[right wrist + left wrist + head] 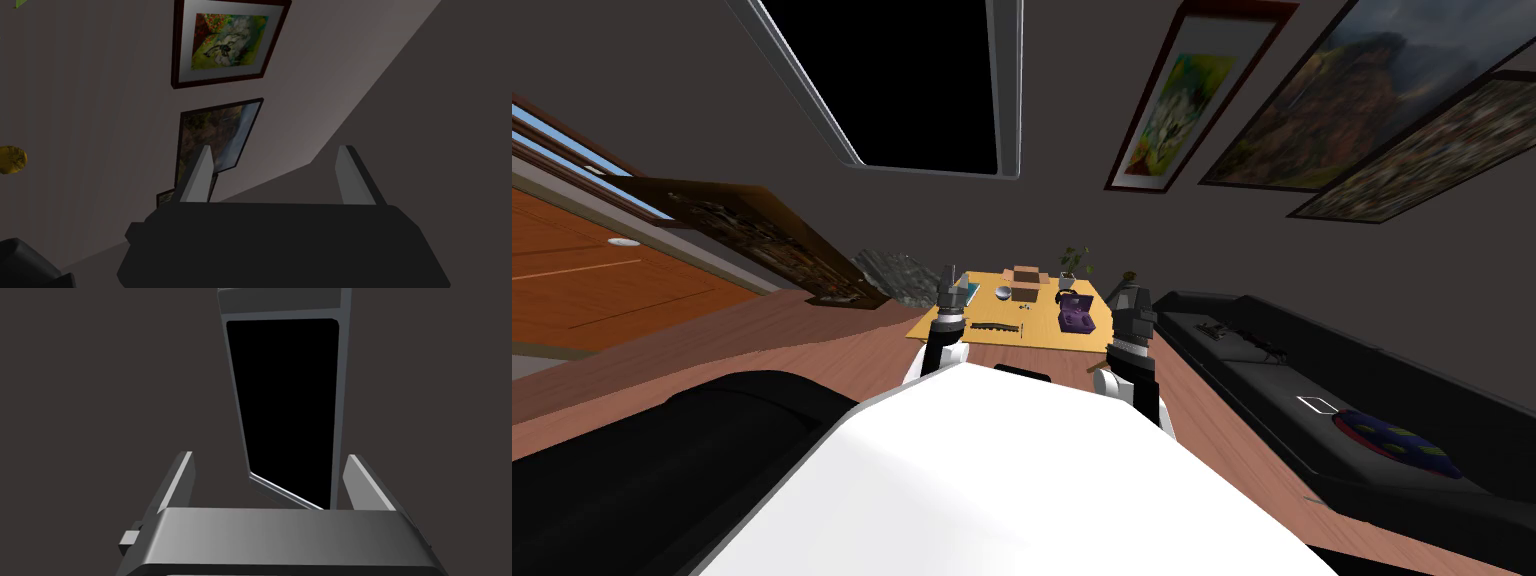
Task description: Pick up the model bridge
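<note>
Yellow table (1012, 342) bears model bridge (997, 327); left claw (270, 457), right claw (275, 150) both spread wide, empty

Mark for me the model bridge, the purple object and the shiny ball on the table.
Long, thin dark model bridge (997, 327): head view, middle of its length.
Purple boxy object (1077, 316): head view, its upper face.
Small silver ball (1003, 292): head view, centre of the sphere.
</note>
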Controlling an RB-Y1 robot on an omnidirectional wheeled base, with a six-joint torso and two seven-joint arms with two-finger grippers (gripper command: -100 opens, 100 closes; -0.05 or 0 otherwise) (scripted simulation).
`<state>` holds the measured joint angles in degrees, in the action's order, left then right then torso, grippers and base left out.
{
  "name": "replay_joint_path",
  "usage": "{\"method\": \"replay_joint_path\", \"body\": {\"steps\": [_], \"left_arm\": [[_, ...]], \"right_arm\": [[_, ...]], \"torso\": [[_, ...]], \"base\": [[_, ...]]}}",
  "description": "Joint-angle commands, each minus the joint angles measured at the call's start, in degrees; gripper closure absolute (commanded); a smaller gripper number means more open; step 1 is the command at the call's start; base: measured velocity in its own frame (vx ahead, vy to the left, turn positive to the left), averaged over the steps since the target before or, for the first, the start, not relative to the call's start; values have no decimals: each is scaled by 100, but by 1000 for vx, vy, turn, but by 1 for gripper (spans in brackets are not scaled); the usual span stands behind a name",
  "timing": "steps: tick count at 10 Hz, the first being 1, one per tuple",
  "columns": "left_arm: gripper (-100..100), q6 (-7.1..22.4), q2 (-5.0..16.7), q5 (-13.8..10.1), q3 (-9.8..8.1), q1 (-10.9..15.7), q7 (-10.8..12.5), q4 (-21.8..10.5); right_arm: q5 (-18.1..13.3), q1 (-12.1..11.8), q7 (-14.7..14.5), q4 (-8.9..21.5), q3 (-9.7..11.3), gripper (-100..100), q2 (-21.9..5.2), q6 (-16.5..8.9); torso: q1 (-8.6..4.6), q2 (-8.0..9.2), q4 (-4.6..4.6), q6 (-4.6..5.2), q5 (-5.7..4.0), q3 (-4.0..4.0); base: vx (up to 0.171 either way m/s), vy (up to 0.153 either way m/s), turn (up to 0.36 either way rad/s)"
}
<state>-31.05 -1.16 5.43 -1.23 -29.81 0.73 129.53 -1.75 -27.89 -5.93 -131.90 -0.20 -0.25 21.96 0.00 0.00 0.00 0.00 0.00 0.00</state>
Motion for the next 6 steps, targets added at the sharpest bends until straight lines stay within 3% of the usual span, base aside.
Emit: {"method": "replay_joint_path", "body": {"steps": [1,6], "left_arm": [[-100,66,193,-16,-15,51,11,-66],[-100,581,759,-147,-135,461,96,-603]], "right_arm": [[0,0,0,0,0,0,0,0],[0,1,0,0,0,0,0,0]], "torso": [[0,0,0,0,0,0],[11,23,5,0,3,13]], "base": [[-30,0,12],[-63,20,11]]}}
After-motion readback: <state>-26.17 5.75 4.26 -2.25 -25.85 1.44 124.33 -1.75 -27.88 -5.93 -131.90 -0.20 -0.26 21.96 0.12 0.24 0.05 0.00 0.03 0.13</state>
